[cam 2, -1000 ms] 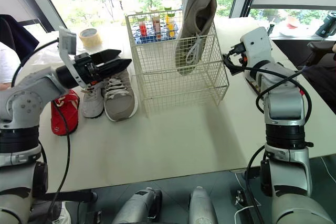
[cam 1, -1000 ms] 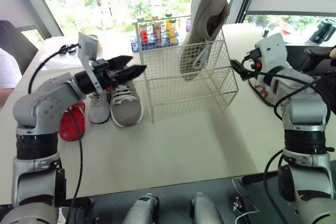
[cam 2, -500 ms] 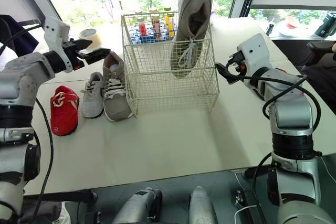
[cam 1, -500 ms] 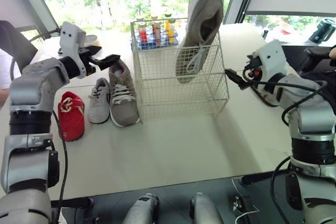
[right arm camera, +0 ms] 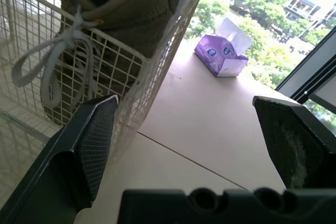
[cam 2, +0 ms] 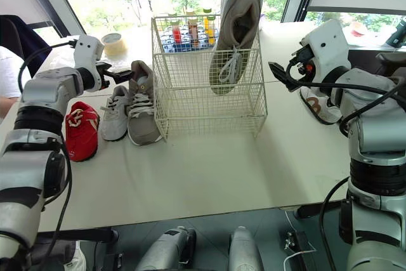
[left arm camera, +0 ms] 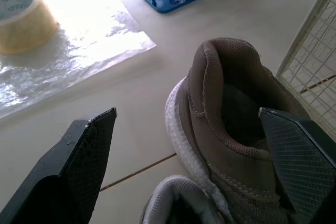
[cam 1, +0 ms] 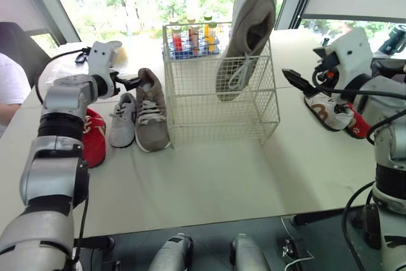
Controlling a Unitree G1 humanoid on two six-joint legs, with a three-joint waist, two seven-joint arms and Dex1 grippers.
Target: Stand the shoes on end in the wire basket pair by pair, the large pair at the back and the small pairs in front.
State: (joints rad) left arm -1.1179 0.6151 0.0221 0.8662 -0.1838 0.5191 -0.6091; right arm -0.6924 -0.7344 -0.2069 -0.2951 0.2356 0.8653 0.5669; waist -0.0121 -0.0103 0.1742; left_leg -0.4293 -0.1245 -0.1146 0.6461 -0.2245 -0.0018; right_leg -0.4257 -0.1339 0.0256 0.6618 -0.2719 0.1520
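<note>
A white wire basket (cam 1: 222, 103) stands mid-table. One large grey shoe (cam 1: 246, 30) stands on end in its back right corner. Its mate (cam 1: 152, 113) lies left of the basket, beside a small grey shoe (cam 1: 122, 120) and a small red shoe (cam 1: 95, 145). My left gripper (cam 1: 130, 82) is open, its fingers (left arm camera: 86, 145) straddling the heel of the lying large grey shoe (left arm camera: 231, 114) without gripping it. My right gripper (cam 1: 295, 80) hangs open just right of the basket, holding nothing. A small white shoe and a small red shoe (cam 1: 330, 111) lie under the right arm.
A blue rack of bottles (cam 1: 190, 37) stands behind the basket. A roll of tape (cam 2: 114, 44) sits at the back left. A purple tissue box (right arm camera: 223, 51) lies far behind the basket. A person (cam 1: 9, 87) sits at the table's left edge.
My left gripper has swung back from the basket's front left and come down around the heel of the lying large grey shoe. My right gripper has drawn slightly away from the basket.
</note>
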